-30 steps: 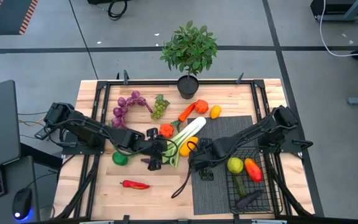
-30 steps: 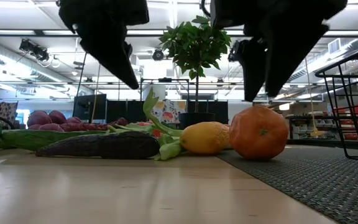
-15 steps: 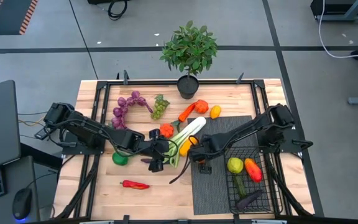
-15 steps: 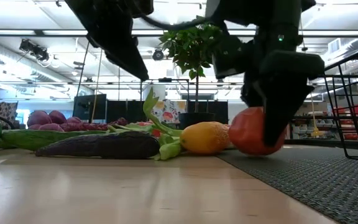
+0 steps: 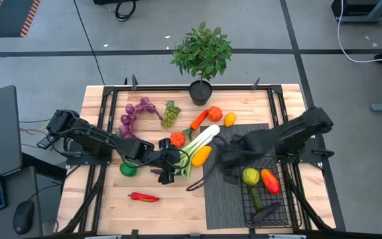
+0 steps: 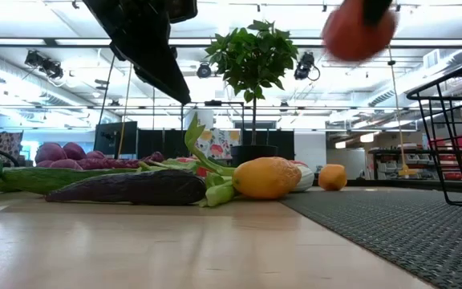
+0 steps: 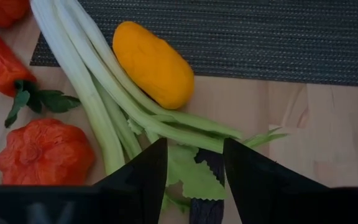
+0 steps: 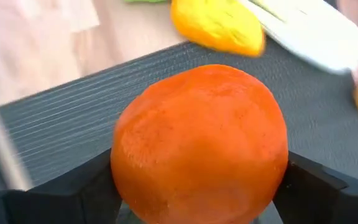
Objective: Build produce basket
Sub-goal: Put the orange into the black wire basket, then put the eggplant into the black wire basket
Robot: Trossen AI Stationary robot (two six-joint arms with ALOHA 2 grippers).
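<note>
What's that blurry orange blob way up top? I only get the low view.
Observer: It's a round orange citrus fruit, clamped in the right gripper above the dark grey ribbed mat.
Child: Is anything in the basket?
Observer: Yes. From above, the black wire-mesh basket holds four pieces, including a yellow-green round fruit and an orange-red pepper.
Child: What's the other arm doing?
Observer: The left gripper hangs open over the leafy end of the white-green leek.
</note>
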